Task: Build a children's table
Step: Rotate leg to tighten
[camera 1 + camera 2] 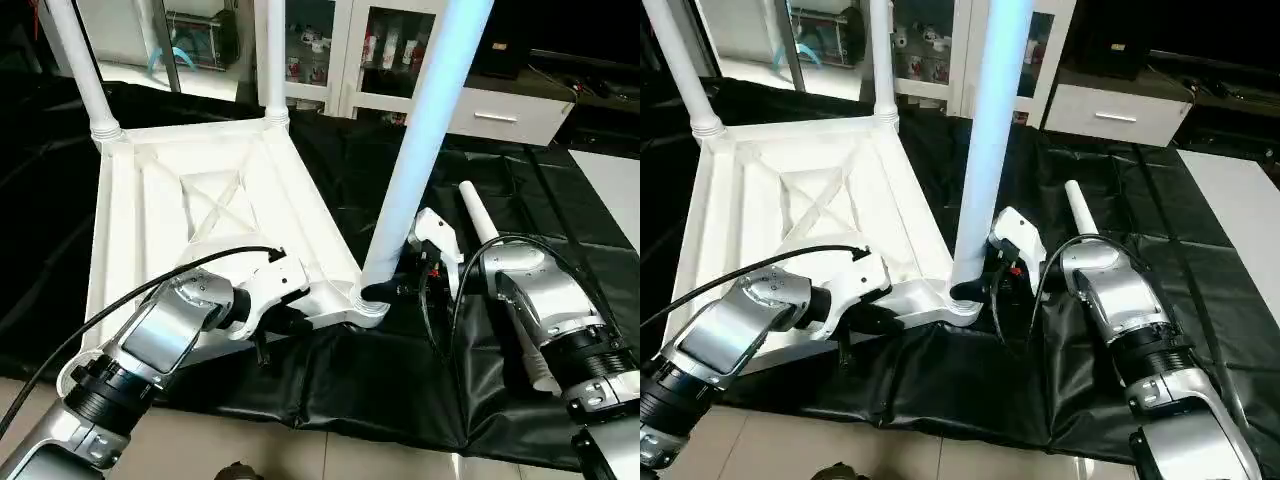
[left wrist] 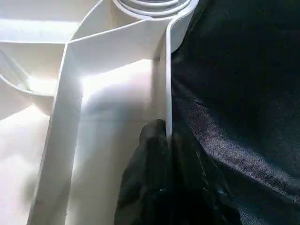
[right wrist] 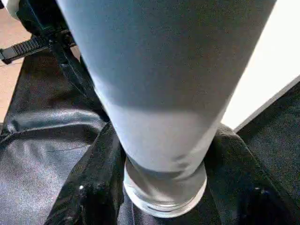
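White plastic tabletop lies upside down on the black-draped work table, three legs standing in sockets. Left gripper is clamped on its near rim; right gripper straddles the near-right leg, grip unclear. A fourth leg lies right.

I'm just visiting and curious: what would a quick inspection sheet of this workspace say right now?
Surface: black cloth over the work table.
Job's things: white tabletop upside down, three legs standing in corner sockets; fourth leg lying on the cloth.
Clutter: nothing seen.
Hands: left hand pinching the tabletop's rim; right hand straddling the base of the near leg.
Cables: black cables along both forearms.
Surroundings: glass cabinets, white drawer unit.
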Tool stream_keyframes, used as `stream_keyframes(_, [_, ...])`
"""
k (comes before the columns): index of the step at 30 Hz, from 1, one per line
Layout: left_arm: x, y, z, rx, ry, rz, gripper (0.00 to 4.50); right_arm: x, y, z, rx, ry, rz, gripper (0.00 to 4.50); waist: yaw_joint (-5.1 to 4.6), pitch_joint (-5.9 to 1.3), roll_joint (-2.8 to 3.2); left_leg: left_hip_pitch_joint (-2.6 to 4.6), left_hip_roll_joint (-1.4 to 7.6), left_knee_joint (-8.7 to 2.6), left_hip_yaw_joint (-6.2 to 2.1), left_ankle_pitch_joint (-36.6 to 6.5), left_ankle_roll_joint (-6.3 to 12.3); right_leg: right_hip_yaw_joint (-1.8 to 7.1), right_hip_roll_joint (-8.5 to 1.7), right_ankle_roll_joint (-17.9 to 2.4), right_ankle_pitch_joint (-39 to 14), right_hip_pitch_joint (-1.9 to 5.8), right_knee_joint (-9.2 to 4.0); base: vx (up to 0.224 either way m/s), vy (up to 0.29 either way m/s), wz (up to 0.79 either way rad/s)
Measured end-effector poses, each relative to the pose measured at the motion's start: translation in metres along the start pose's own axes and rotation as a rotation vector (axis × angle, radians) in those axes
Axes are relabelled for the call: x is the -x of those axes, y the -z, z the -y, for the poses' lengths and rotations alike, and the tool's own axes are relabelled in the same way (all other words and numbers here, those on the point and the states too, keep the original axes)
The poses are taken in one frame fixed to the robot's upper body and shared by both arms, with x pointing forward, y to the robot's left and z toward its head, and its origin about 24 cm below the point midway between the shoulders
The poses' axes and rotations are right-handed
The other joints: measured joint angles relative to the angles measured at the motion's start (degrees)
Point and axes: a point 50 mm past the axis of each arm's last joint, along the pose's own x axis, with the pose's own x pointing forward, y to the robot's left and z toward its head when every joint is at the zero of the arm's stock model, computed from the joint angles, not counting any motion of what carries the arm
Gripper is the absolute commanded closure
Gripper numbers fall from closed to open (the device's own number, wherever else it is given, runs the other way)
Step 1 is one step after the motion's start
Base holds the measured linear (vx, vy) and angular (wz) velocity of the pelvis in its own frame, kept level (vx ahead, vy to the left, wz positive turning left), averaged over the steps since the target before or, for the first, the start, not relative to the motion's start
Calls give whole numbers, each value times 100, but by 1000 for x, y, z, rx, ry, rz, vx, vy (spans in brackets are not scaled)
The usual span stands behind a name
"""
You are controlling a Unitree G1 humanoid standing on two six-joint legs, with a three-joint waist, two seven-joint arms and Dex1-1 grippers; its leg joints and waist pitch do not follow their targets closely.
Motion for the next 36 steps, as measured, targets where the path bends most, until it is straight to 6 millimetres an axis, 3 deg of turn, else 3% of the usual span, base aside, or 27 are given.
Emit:
stream_keyframes(12, [0, 2, -3, 27, -16, 5, 450, -8, 4, 2, -25, 53, 31, 255, -43, -11, -15, 27, 6, 0, 0, 6, -10, 0, 3, -7, 5, 16, 10, 0, 0, 0])
stream_keyframes(15, [-4, 5, -7, 77, -59, 17, 450, -19, 8, 5, -69, 148, 60, 256, -184, -10, -17, 97, 6, -1, 0, 5, -14, 0, 4, -1, 3, 83, 3, 0, 0, 0])
stream_keyframes(20, [-22, -4, -19, 170, -153, 70, 450, -30, 12, 15, -192, 383, 120, 257, -318, -14, -35, 98, 4, -2, -3, 6, -14, -2, 4, 17, -7, 89, -17, 0, 0, 0])
stream_keyframes(31, [-55, -37, -36, 280, -372, 79, 450, -73, -5, 29, -400, 964, 183, 258, -441, -14, -36, 81, 2, -6, -8, 11, -22, -5, 3, 18, 16, 44, -20, 0, 0, 0])
stream_keyframes(36, [-55, -41, -40, 272, -407, 84, 450, -82, -13, 31, -449, 1058, 218, 259, -444, -16, -40, 62, 3, -30, -4, 10, -24, -4, 3, 13, 37, 21, -22, 0, 0, 0])
